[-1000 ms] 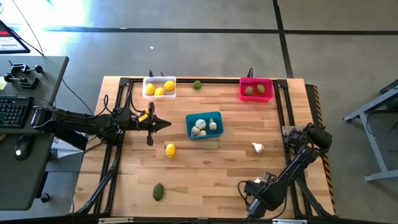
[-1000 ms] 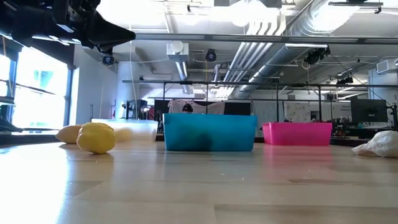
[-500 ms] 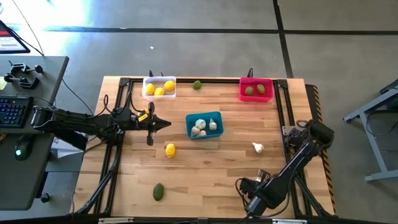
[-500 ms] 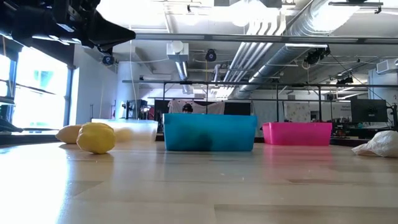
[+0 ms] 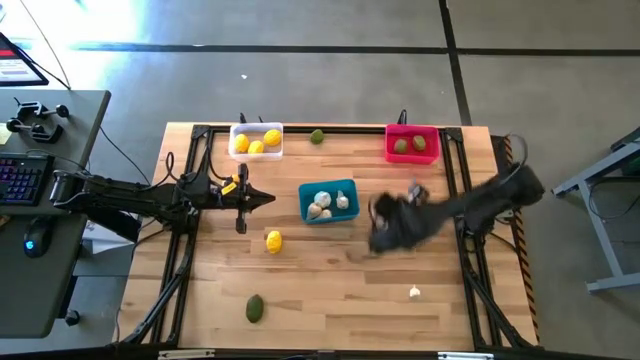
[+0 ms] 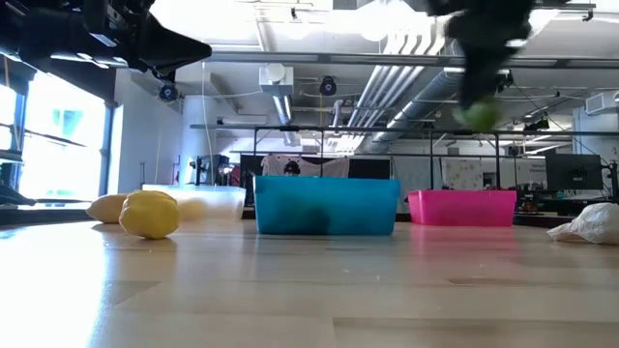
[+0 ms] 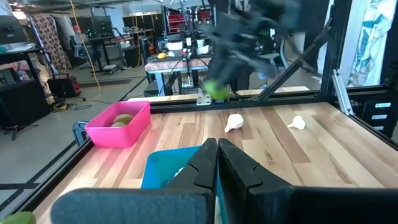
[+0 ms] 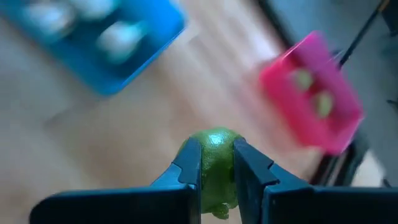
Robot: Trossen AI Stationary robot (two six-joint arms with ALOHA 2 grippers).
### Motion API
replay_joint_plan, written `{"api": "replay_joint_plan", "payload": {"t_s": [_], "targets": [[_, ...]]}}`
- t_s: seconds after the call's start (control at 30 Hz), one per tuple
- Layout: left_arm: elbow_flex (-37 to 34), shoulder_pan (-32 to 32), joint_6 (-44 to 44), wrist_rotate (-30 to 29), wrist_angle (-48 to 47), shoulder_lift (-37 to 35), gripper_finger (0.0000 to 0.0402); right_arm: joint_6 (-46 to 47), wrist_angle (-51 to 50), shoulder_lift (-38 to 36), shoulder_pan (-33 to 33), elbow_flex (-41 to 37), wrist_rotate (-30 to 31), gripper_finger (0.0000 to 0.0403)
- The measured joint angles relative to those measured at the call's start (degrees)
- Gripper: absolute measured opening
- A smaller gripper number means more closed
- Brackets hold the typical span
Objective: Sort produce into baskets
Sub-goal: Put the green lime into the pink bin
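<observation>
Above the table's middle, the right gripper (image 8: pixel 216 163) grips a green fruit (image 8: pixel 215 155), bound presumably for the pink basket (image 5: pixel 412 143) at the far right corner. Left gripper (image 5: pixel 268 198) idle, clenched. Several pieces remain loose.

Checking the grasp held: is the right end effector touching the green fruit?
Touching. In the right wrist view, the right end effector has both fingers pressed against the sides of the green fruit, with no gap.
</observation>
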Motion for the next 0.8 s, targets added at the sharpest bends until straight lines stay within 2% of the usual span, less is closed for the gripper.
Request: {"api": "replay_joint_plan", "payload": {"t_s": [0.13,0.23,0.33,0.47,0.53,0.63,0.8], "targets": [[0.0,0.0,0.0,0.0,0.0,0.0,0.0,-18.2,10.2,-5.5,-15.4,-3.7,0.9,0.0037],[0.0,0.0,0.0,0.0,0.0,0.0,0.0,-30.2,19.3,-10.2,-28.1,-8.4,-1.0,0.0037],[0.0,0.0,0.0,0.0,0.0,0.0,0.0,-40.9,29.3,-13.8,-40.1,-13.6,-5.0,0.0037],[0.0,0.0,0.0,0.0,-0.3,0.0,0.0,-52.3,43.6,-15.8,-53.7,-20.1,-14.8,0.0037],[0.0,0.0,0.0,0.0,-1.4,0.0,0.0,-56.3,50.1,-15.5,-58.7,-23.1,-19.6,0.0037],[0.0,0.0,-1.0,0.0,-3.9,0.0,0.0,-59.6,58.5,-14.3,-64.1,-26.4,-23.2,0.0037],[0.0,-0.2,-2.8,0.0,-6.8,0.0,0.0,-62.6,62.9,-10.6,-69.5,-27.7,-26.8,0.0037]]}}
